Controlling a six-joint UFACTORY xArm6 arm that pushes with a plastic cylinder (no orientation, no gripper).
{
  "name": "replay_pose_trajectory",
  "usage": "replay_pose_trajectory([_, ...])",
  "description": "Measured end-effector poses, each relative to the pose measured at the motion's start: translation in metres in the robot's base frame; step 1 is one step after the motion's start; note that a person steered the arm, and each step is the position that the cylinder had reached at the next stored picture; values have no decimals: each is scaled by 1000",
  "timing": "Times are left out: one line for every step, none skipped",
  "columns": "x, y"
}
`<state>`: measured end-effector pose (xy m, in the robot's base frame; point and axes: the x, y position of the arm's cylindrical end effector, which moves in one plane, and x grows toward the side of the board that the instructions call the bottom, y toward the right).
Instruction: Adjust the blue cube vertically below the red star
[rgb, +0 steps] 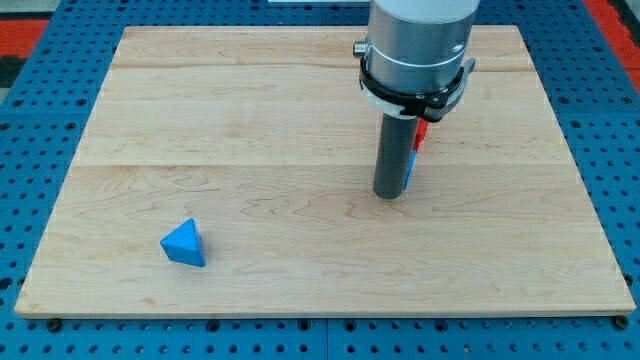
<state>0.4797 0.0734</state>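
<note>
My rod comes down from the grey arm at the view's top right, and my tip (389, 195) rests on the wooden board. Just to the right of the rod, a sliver of the blue cube (410, 170) shows, touching or almost touching the rod. Right above it, a sliver of the red star (421, 133) shows beside the rod. Most of both blocks is hidden behind the rod, so their exact outlines cannot be made out.
A blue triangular block (184, 243) lies near the view's bottom left of the wooden board (250, 120). A blue pegboard (40, 100) surrounds the board on all sides.
</note>
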Motion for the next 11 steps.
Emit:
replay_pose_trajectory([-12,3])
replay_pose_trajectory([-16,-27])
replay_pose_trajectory([-21,-50])
replay_pose_trajectory([-32,-43])
replay_pose_trajectory([-37,-35])
replay_pose_trajectory([-33,-35])
replay_pose_trajectory([-33,-25])
replay_pose_trajectory([-33,0])
replay_pose_trajectory([-33,13])
replay_pose_trajectory([-36,9])
replay_pose_trajectory([-41,6])
